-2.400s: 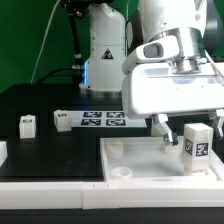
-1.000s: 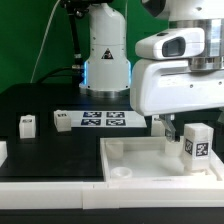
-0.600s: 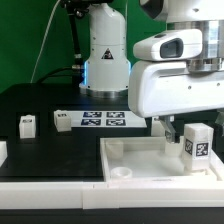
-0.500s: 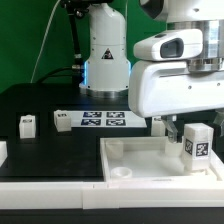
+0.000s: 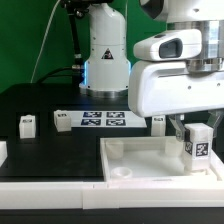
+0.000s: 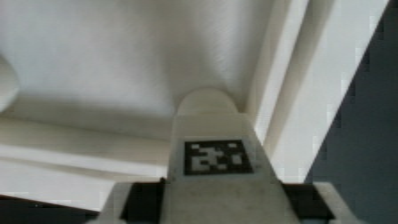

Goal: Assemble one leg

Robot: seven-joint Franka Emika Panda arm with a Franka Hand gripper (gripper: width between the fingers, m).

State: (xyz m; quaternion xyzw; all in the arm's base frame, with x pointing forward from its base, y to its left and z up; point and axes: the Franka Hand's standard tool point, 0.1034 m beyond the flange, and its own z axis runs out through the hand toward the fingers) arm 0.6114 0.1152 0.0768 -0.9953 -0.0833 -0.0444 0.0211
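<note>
While jaws flank the leg [image 5: 197, 140] on the panel [image 5: 138, 157], another leg [image 5: 27, 124] sits apart.

The leg [image 5: 197, 141]: small white blocky post w/ sq. blk/wht marker tag on its side. Pose: upright. Loc.: base on white panel [image 5: 128, 151], by the panel's near corner at exterior view's right.

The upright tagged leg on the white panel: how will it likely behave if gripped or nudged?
The leg looks like solid moulded plastic, so probably stiff and light. Its flat, blocky sides should resist rolling. Standing taller than wide on the white panel, it may tip if nudged near the top.
</note>
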